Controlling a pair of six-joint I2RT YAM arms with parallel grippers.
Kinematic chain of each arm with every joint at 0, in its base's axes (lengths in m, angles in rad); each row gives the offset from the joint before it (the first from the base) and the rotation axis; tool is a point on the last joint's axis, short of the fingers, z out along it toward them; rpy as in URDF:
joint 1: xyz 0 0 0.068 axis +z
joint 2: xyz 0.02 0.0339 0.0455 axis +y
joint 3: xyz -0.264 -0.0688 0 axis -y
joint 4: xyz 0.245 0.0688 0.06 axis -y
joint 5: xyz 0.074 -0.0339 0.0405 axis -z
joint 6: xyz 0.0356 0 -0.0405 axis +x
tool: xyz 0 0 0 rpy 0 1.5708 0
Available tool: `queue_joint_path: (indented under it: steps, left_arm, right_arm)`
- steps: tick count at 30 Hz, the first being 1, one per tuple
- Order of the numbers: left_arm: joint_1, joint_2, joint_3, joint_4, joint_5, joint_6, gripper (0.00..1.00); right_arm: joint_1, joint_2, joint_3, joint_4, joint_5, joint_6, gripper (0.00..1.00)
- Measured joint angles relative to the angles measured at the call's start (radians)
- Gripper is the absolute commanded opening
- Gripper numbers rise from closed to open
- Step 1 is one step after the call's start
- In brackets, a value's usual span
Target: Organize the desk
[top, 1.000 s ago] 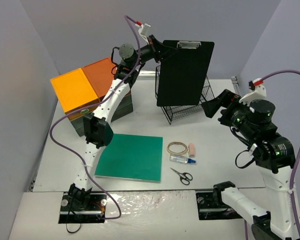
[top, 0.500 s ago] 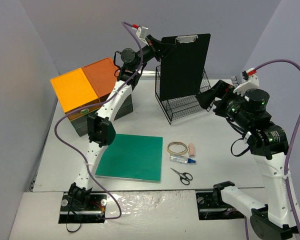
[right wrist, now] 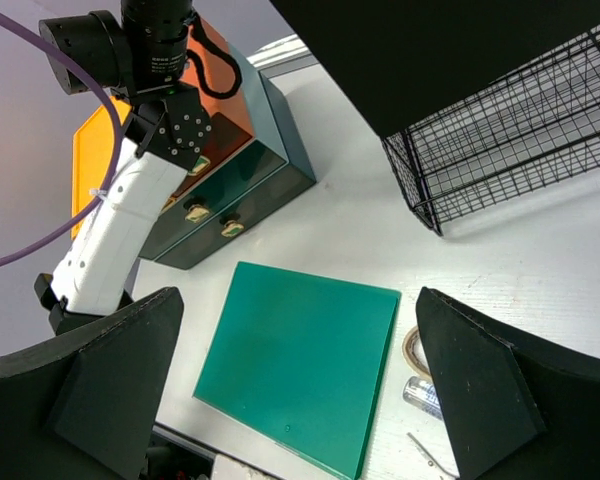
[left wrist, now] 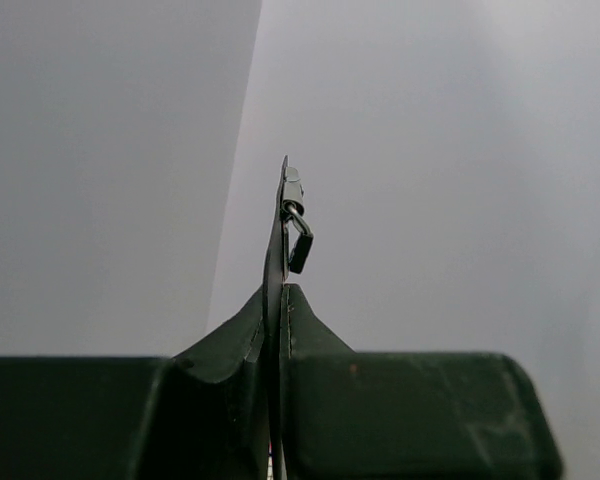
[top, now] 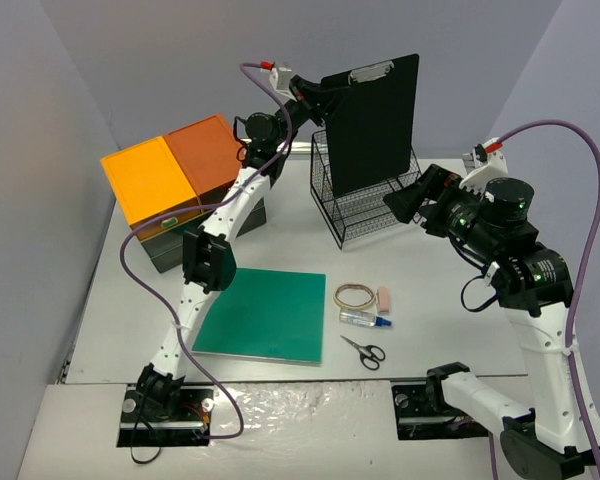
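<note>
Plain lilac-grey walls close in a pale bench (top: 450, 310) that fills the middle of the top view, with both arm bases at its bottom edge. At the upper left of the frame stands a dark drawer unit (top: 180, 175) with a yellow and orange top. Below it, at lower centre, a green board (top: 265, 315) lies flat. Just right of the board sit a ring of rubber bands (top: 354, 295), a pink eraser (top: 384, 298), a small tube (top: 365, 319) and scissors (top: 363, 350), close together but apart from each other.

A black wire basket (top: 365, 205) stands at upper centre. Above it the left tool (top: 325, 95) is clamped on the upper left edge of a black clipboard (top: 372, 125), which hangs nearly upright with its clip on top. Its lower edge overlaps the basket's top in the picture; whether it is inside cannot be told. The left wrist view shows the clipboard edge-on, pinched between the two dark fingers (left wrist: 230, 340) against bare wall.

The right tool (top: 400, 203) hangs in the air at centre right, just beside the basket's right side and touching nothing. In its wrist view its fingers (right wrist: 120, 380) stand wide apart with nothing between them, with the board, the drawers and the basket corner below.
</note>
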Motion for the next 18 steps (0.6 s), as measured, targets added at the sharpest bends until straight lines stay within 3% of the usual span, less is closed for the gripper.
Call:
queue_joint_path:
  steps: [18]
  left_arm:
    - [-0.064, 0.045, 0.01, 0.05, -0.005, 0.048, 0.0]
  right_arm:
    - [0.0, 0.002, 0.0, -0.011, -0.035, -0.008, 1.0]
